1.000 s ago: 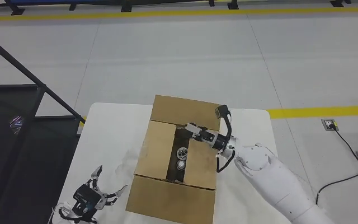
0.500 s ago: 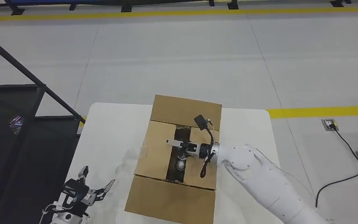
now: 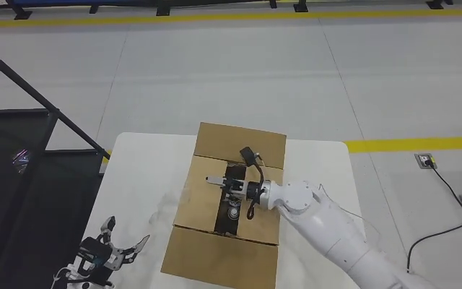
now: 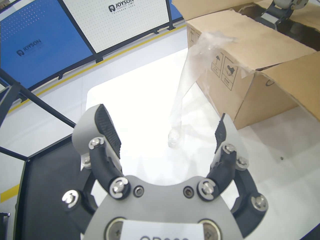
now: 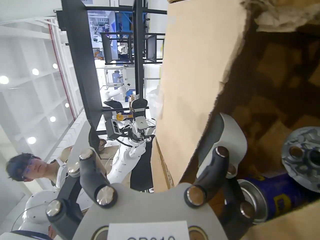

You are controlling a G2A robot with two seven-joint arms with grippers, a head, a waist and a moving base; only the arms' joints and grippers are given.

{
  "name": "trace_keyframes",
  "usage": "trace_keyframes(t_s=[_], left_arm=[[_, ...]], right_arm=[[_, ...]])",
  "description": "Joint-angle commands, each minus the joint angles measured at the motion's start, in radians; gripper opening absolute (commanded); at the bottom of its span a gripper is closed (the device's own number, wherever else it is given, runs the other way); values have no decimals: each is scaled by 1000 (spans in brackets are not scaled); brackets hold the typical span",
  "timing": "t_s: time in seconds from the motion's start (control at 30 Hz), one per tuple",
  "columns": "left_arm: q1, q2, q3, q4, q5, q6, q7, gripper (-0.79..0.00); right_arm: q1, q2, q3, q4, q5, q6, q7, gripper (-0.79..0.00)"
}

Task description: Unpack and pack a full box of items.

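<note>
The cardboard box (image 3: 220, 256) stands at the middle of the white tabletop (image 3: 137, 166), reaching from near the far edge to the near edge. It has four flaps. The far flap (image 3: 242, 141) and the near flap (image 3: 216, 264) are folded outward. The left flap (image 3: 206, 191) and the right flap (image 3: 266, 213) lie over the opening, with a dark gap between them. Two items are visible in that gap: one blue can (image 5: 265, 201) standing upright and one grey metal part (image 5: 300, 151) with round holes, just beside the can. Crumpled pale packing paper (image 5: 277, 18) sits at the box's inner wall. The right gripper (image 3: 224, 186) is at the gap, and its fingers are spread wide. They straddle the free edge of the left flap, one finger (image 5: 225, 136) inside the box and the other outside it. It cannot be determined whether either pad touches the cardboard. The left gripper (image 4: 161, 116) is above the near left corner of the tabletop, well apart from the box. Its fingers are spread wide with nothing between them. One strip of clear film (image 4: 186, 83) hangs from the box's left side down to the tabletop and ends in a small wad (image 4: 175, 138), which lies between the left gripper and the box. One black frame (image 3: 32, 123) stands beside the tabletop's left edge.
</note>
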Motion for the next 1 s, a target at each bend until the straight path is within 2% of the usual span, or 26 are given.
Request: trace_keyframes(t_s=[0.0,0.17,0.4,0.6,0.77,0.97], left_arm=[[11,0,0,-18,11,2,9,0],[51,1,-4,-89,49,-4,43,0],[105,4,2,-214,121,-22,73,0],[47,1,44,-257,140,2,-5,0],[-19,-6,92,-259,114,38,-68,0],[-34,-12,86,-248,48,95,-83,0]], right_arm=[[1,-3,19,12,45,-42,47,0],[-14,-8,50,-34,78,-103,97,0],[-30,-26,45,-152,-39,-129,-32,0],[-12,-62,18,-161,-70,-159,-90,0],[17,-97,-6,-112,-46,-227,-51,0],[28,-121,-13,-62,-19,-292,29,0]])
